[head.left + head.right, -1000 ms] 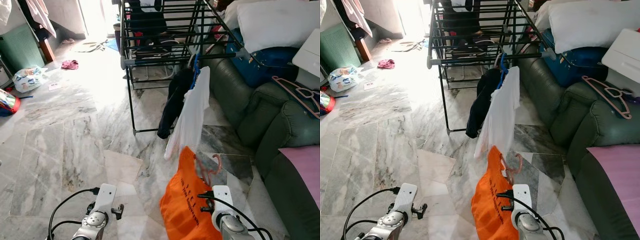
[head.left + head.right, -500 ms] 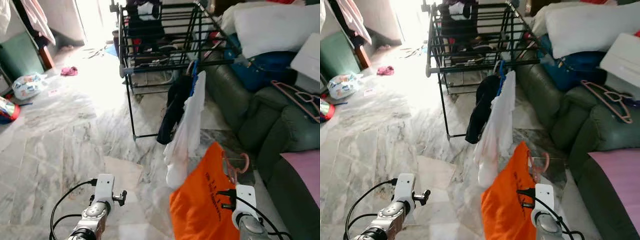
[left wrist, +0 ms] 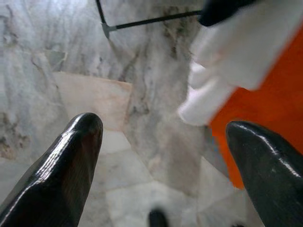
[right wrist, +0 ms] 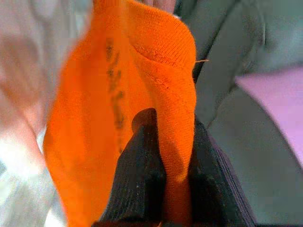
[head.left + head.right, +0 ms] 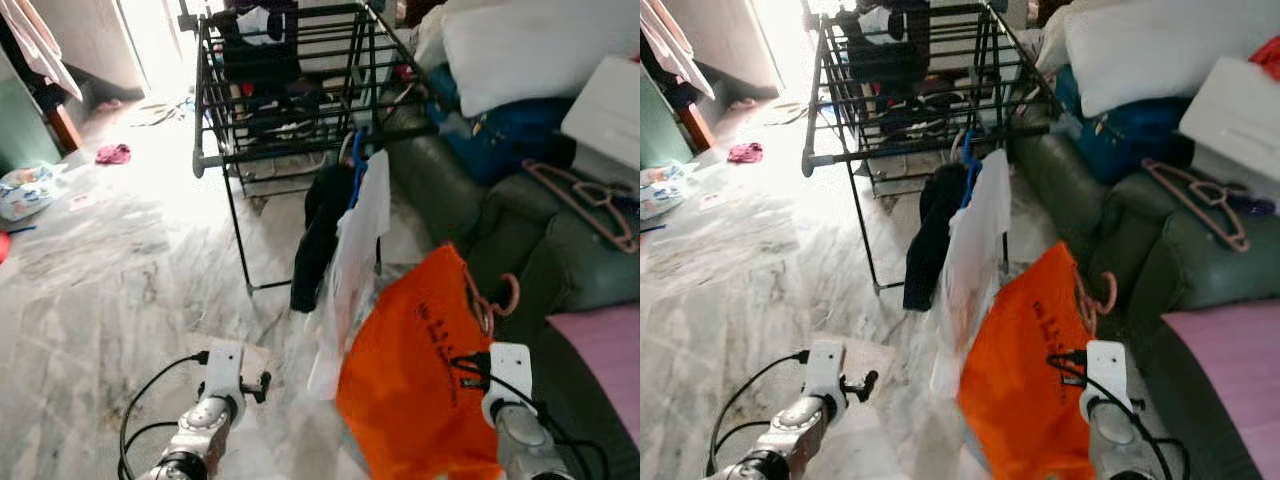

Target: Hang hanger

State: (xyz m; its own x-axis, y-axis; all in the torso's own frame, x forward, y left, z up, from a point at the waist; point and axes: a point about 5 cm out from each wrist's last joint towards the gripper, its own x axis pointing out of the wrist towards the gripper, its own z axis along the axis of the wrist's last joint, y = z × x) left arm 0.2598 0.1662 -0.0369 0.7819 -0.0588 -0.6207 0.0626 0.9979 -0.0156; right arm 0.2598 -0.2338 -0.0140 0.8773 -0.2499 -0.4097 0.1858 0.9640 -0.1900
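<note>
Right gripper (image 4: 161, 156) clamps orange shirt (image 5: 420, 370) on pink hanger (image 5: 490, 300), raised toward drying rack (image 5: 300, 90); left gripper (image 3: 165, 156) idle, jaws wide.

Head stereo downward; wrist views close, perhaps floorward.

Right gripper (image 4: 163, 156) clamped and raised; left gripper (image 3: 163, 156) fingers wide apart, low.

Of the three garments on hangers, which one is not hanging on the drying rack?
The orange shirt: the right tool is shut on it, beside the sofa. The white shirt and the dark garment hang from the rack's bar.
</note>
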